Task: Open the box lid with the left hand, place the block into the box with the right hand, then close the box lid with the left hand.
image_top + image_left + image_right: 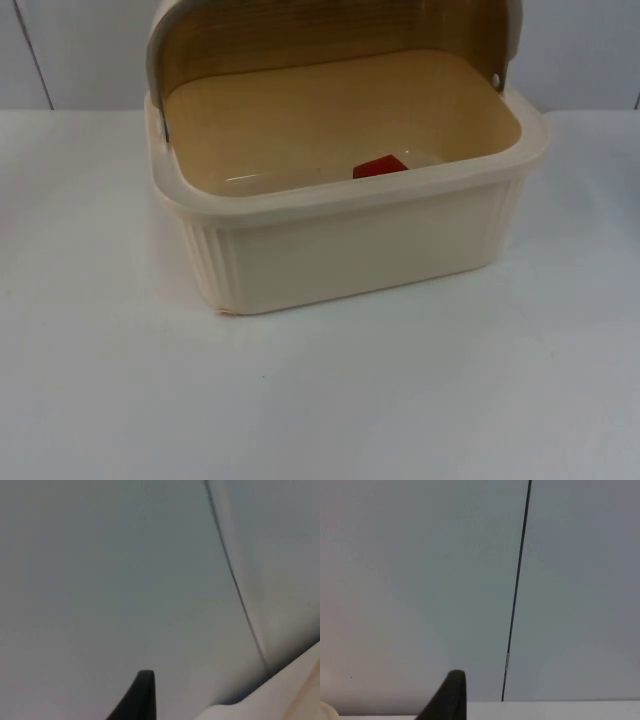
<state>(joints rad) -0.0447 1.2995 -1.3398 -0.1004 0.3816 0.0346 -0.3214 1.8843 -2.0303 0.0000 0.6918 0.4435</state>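
Now the red block [380,166] lies inside the open box [350,240], at centre of the top view, lid [200,40] up. Each wrist view has one fingertip [142,697] before the wall [420,580]; finger opening cannot be told.

The left gripper [142,695] is raised and faces the partition wall [125,580], with one black fingertip [144,687] standing against the wall's grey surface close to a dark vertical seam in it. The right gripper [451,695] is likewise lifted and turned toward the same wall, one black fingertip [452,687] set just beside a dark seam where the wall meets the white table edge. From these wrist views only a single fingertip of each gripper can be made out, so how far their fingers stand apart cannot be told.
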